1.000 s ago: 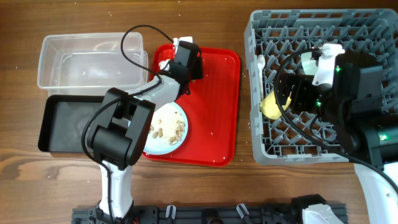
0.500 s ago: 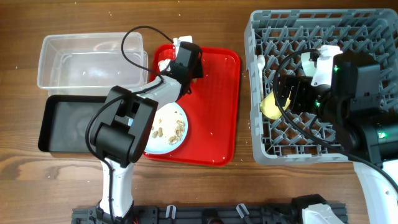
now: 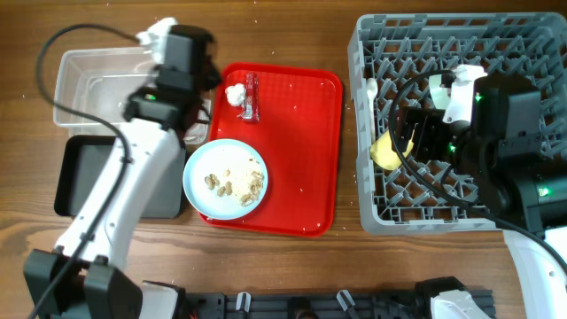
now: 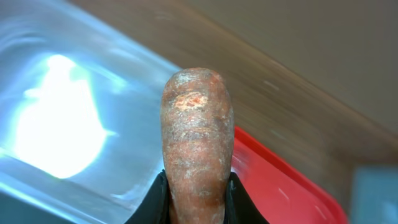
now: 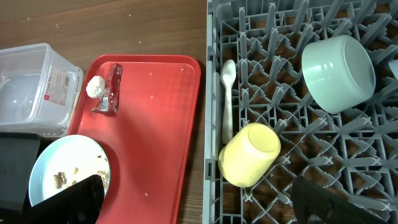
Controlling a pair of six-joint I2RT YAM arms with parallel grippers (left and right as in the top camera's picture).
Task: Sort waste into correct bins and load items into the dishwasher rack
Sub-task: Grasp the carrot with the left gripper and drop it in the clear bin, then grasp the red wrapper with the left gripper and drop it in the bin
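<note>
My left gripper [image 3: 188, 64] is shut on the short orange carrot piece [image 4: 198, 130] and holds it over the right end of the clear tub [image 3: 89, 89]. The black tray [image 3: 89, 173] lies just below the tub. The crumpled white tissue [image 3: 236, 93] and the red wrapper [image 3: 252, 97] lie at the top left of the red serving tray [image 3: 306, 142]. The pale blue plate [image 3: 191, 177] holds beige scraps [image 3: 237, 182]. My right gripper [image 5: 202, 205] is open and empty above the grey rack [image 3: 372, 53]. In the rack are the yellow cup [image 5: 249, 154], the mint bowl [image 5: 339, 71] and the white spoon [image 5: 227, 99]. The light blue bowl is mostly out of view.
The right arm's body hides much of the rack's middle in the overhead view. Bare wood table shows between the red tray and the rack and along the front edge [image 3: 292, 266].
My left arm has swung left from the red tray's top left corner to the clear tub, carrying the carrot. The tissue and wrapper are now uncovered. The right arm has not moved.
</note>
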